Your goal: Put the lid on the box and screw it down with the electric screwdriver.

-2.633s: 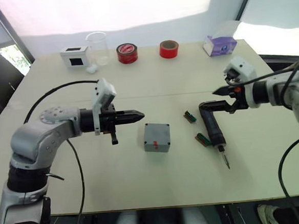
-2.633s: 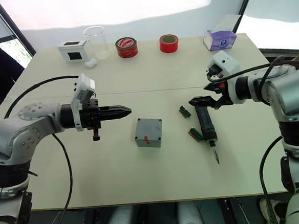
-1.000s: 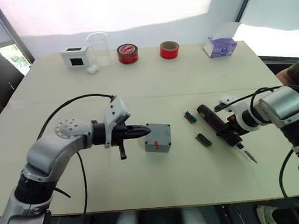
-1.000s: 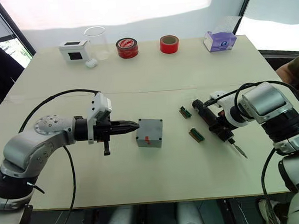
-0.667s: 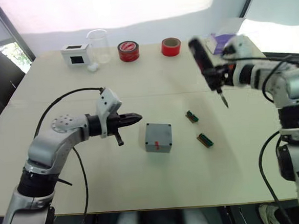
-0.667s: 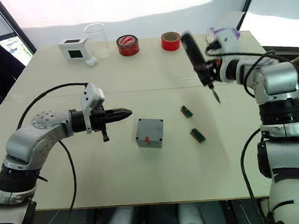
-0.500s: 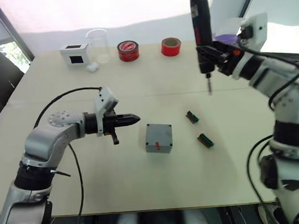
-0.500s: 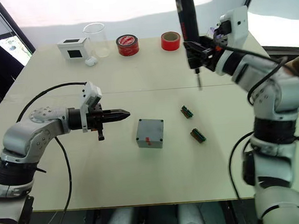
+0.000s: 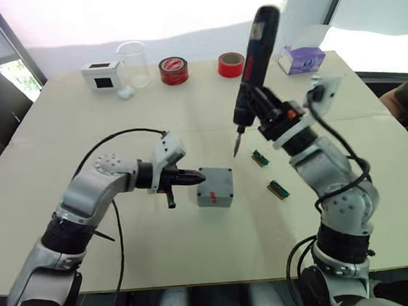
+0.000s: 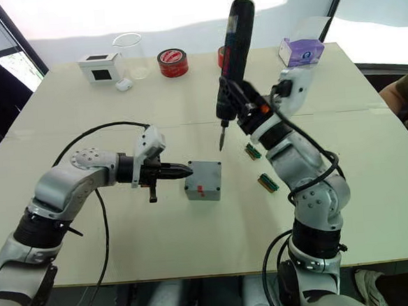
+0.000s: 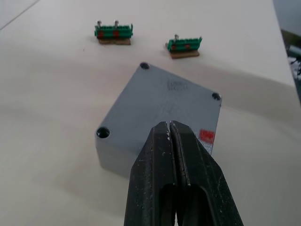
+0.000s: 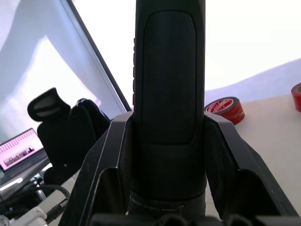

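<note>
2 grippers are working over the tabletop [image 9: 94, 287]. The left gripper [image 9: 197, 175] is hovering low with its jaws pressed together, their tips just at the left face of the box [image 9: 215, 188], whether touching or not cannot be told. The box is sitting near the middle of the tabletop, its lid [image 11: 162, 101] lying on top and a red mark facing the near edge. The right gripper [image 9: 257, 107] is pinching the electric screwdriver [image 9: 251, 58], holding it nearly upright in the air, bit pointing down, above and behind the box. 2 green connector strips [image 9: 270, 173] are lying to the right of the box.
</note>
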